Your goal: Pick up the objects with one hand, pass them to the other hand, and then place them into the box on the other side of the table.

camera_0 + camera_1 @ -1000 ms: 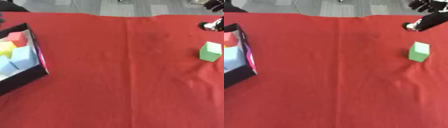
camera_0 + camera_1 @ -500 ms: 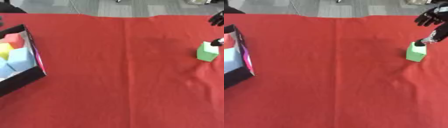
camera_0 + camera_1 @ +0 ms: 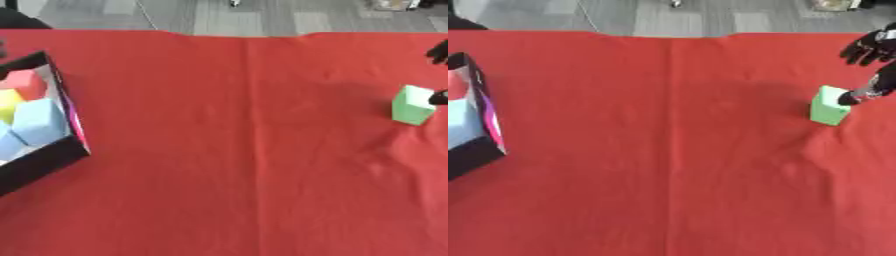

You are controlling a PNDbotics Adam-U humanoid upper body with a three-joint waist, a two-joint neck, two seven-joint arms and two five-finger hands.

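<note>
My right hand is hovering just beyond the green block, fingers spread (one tip is above its right edge).

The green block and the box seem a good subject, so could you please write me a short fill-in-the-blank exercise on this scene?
1. The green block stands on a ____ cloth.
2. The right hand is at the block's ____ side.
3. The box sits at the table's ____ edge.

Missing words: red; right; left
</note>
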